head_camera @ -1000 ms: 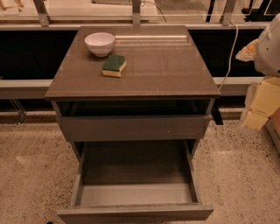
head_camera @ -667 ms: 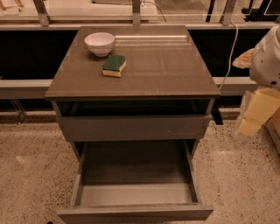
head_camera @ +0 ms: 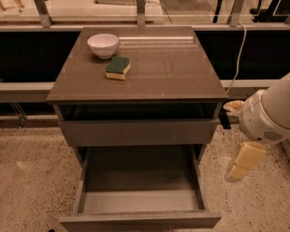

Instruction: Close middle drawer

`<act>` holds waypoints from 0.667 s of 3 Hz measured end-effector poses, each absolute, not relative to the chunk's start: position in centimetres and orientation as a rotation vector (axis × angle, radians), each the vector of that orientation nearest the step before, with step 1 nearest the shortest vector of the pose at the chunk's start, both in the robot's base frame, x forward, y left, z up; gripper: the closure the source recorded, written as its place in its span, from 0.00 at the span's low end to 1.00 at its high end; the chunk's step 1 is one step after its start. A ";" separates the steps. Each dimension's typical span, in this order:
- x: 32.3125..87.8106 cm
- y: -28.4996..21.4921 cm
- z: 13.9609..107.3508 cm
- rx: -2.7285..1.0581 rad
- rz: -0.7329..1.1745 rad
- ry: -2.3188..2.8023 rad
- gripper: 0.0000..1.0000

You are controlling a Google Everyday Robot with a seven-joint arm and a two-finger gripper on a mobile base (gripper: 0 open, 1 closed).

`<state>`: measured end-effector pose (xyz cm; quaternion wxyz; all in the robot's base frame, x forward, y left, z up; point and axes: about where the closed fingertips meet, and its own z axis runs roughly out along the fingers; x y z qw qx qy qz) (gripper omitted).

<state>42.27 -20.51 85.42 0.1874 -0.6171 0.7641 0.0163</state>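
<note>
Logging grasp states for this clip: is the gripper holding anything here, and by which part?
Nothing is held. The gripper hangs in the air right of the wide grey-brown middle drawer, which stands shut.

Speckled terrazzo floor [head_camera: 27, 190] fills the lower frame. A pale rail [head_camera: 27, 28] with metal posts [head_camera: 43, 13] crosses the top, dark panels [head_camera: 27, 56] beneath. My jaws hang lower right.
</note>
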 end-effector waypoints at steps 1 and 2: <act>42.5 -20.5 84.7 -1.762 0.044 2.177 0.00; 41.3 -19.5 78.3 -1.786 0.200 2.142 0.00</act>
